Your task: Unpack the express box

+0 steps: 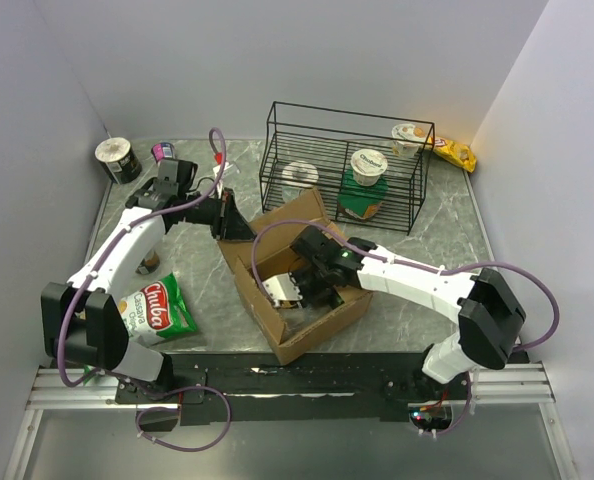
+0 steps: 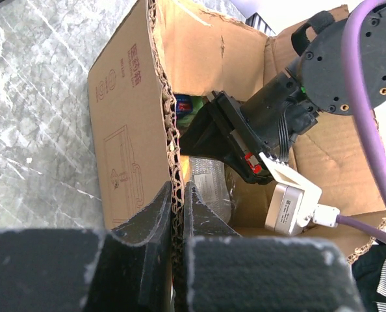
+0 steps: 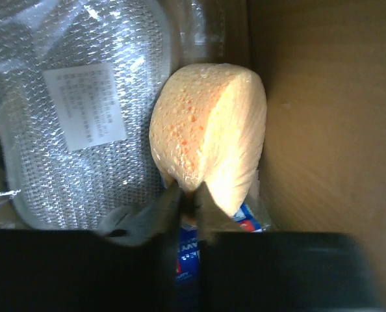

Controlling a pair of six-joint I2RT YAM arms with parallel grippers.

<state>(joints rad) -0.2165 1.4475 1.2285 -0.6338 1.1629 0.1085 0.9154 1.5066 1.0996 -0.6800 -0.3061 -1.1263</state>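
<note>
The express box point(image 1: 312, 330) stands open in the middle of the table, its brown inner wall point(image 3: 329, 130) filling the right of the right wrist view. My left gripper point(image 2: 178, 195) is shut on the corrugated top edge of the box's left wall point(image 2: 125, 117), and from above it point(image 1: 235, 226) sits at the box's far left corner. My right gripper point(image 3: 190, 198) is down inside the box, its fingers pinched on the near end of a wrapped orange sponge point(image 3: 209, 143). A silver bubble-wrap packet point(image 3: 69, 117) with a white label lies beside the sponge. Blue printed packaging point(image 3: 188, 257) shows under the fingers.
A black wire basket point(image 1: 307, 140) behind the box holds yogurt cups and a green-lidded jar. A green Chuba bag point(image 1: 162, 308) lies front left. A tin point(image 1: 117, 158) stands at the back left, a yellow snack bag point(image 1: 455, 152) at the back right.
</note>
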